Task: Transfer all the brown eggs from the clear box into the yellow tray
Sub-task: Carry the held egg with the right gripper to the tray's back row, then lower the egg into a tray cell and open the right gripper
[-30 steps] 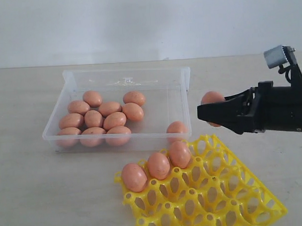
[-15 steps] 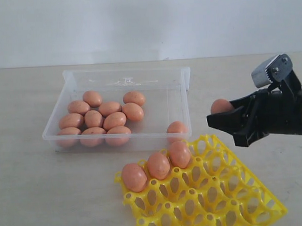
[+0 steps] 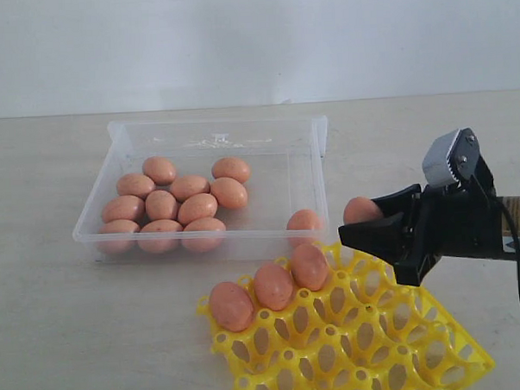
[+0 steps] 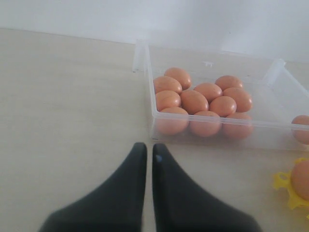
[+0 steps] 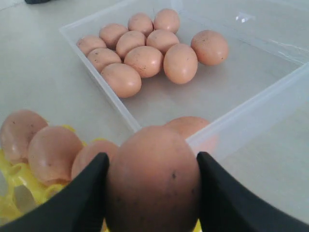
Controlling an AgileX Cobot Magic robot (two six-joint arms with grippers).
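Observation:
My right gripper (image 3: 363,222) is shut on one brown egg (image 3: 361,210), held just above the far right edge of the yellow tray (image 3: 370,346). In the right wrist view the egg (image 5: 152,179) fills the gap between both black fingers (image 5: 91,193). Three eggs (image 3: 273,285) sit in the tray's far row. The clear box (image 3: 214,124) holds several eggs (image 3: 178,205) on its left side and one alone (image 3: 304,221) in its near right corner. My left gripper (image 4: 146,152) is shut and empty, well above the table and away from the box (image 4: 149,104).
The box and the tray lie on a pale tabletop (image 3: 58,325) with a white wall behind. The tray's near rows of cups (image 3: 336,364) hold nothing. The left arm does not show in the exterior view.
My right gripper has come down and to the left with the egg, from beside the box to just over the tray's far edge. The eggs in the box and tray have not moved.

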